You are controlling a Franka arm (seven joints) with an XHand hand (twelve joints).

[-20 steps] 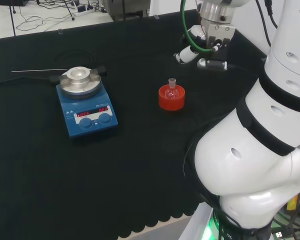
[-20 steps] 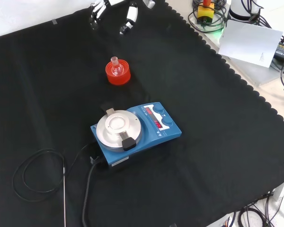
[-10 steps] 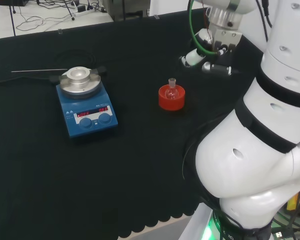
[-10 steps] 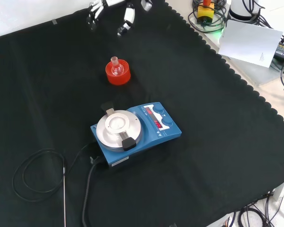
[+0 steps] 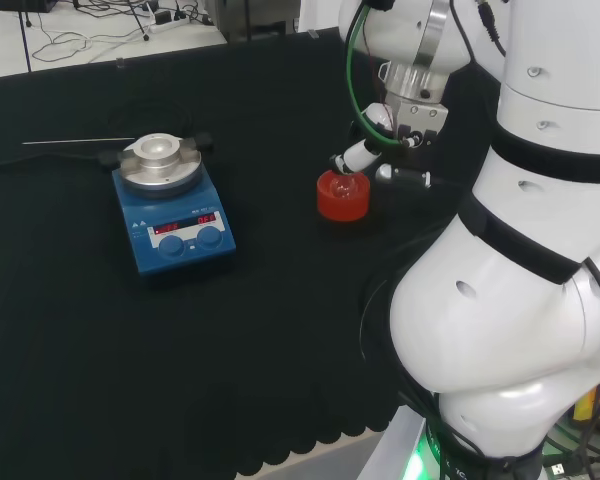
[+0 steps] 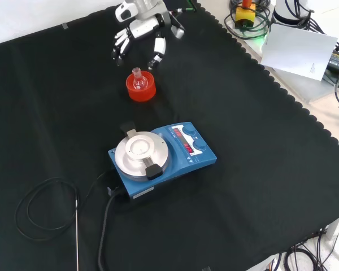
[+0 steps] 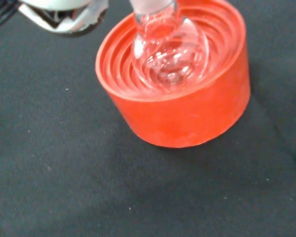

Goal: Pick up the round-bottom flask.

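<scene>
In the front view, going left to right over the black-clothed worktop (image 6: 260, 169), a coiled black cable with a thin probe (image 6: 77, 226) lies at the left, the blue magnetic stirrer (image 6: 161, 158) stands in the middle, and just beyond it the small clear round-bottom flask (image 6: 138, 81) sits upright, neck up, in its red ribbed stand (image 6: 140, 90). The robot hand (image 6: 141, 34) hangs just above and behind the flask with fingers spread and holding nothing, so the reach looks nearly complete while the grasp and lift are not yet done. Close up, the flask is a glossy glass bulb that looks empty, nested in the stand's concentric ribs
</scene>
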